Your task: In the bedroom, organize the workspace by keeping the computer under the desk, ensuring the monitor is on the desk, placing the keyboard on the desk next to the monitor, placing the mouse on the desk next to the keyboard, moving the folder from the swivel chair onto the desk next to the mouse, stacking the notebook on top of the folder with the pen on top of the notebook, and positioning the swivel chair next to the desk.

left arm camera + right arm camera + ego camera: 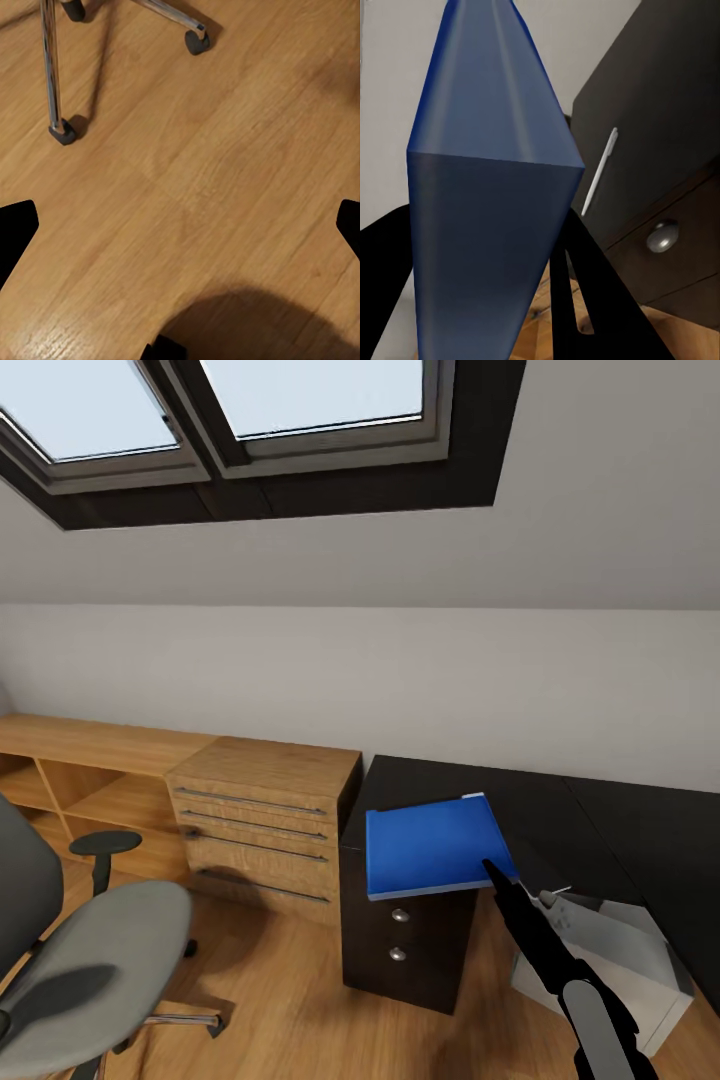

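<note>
A: Folder (436, 849) was the thing in play. Where did it sit against the right gripper (497, 872)?

B: Between the fingers. In the right wrist view the blue folder (484, 202) stood edge-on between the two black fingers (600, 292), which were closed on its near edge. From the head camera the grip was at the near right corner, and the folder ran away from the fingers toward the wall, held flat over the near left end of the desk (560, 810).

A: So the right arm had it. And the left?

B: The left gripper (180, 225) hung over the wood floor (210, 172), fingers spread wide, nothing between them. The chair (90, 950) stood beside it, its metal legs and castors (196, 41) in that camera.

A: What did the next move turn on, in your view?

B: I'd judge it only had to go down onto the black top. The pen (601, 172) lay on the desk just past the folder, a thin white stick, so the folder ought to land clear of it.

A: And the folder's look?

B: Bright blue, flat, rectangular, with a pale strip along the far edge. Further right, the pale grey computer (610, 960) stood on the floor by the desk.
</note>
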You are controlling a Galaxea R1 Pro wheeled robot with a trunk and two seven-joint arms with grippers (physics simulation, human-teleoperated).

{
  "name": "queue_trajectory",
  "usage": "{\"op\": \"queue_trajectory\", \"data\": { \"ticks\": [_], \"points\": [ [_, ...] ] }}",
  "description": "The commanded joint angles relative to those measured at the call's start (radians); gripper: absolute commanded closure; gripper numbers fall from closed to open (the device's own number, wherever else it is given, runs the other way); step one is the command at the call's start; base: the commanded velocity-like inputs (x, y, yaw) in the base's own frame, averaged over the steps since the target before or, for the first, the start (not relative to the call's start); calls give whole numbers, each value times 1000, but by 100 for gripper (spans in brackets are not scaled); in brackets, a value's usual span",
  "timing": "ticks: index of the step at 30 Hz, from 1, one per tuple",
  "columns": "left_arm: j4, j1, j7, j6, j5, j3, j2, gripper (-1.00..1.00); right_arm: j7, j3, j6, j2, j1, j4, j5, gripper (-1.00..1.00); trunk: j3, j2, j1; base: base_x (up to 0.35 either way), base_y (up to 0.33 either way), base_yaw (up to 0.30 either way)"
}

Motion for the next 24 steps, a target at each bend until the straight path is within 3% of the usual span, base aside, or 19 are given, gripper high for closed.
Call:
{"op": "queue_trajectory", "data": {
  "ticks": [1,11,24],
  "points": [
    [0,0,7,-4,8,-8,1,-100,3,-4,9,2,-1,-1,-8,100,-1,-1,0,0,0,0],
    [1,-1,7,-4,7,-10,-1,-100,3,-4,6,2,-1,-1,-8,100,-1,-1,0,0,0,-187],
    [1,0,7,-6,9,-43,-6,-100,2,-4,6,2,-1,0,-8,100,-1,-1,0,0,0,-263]
  ]
}}
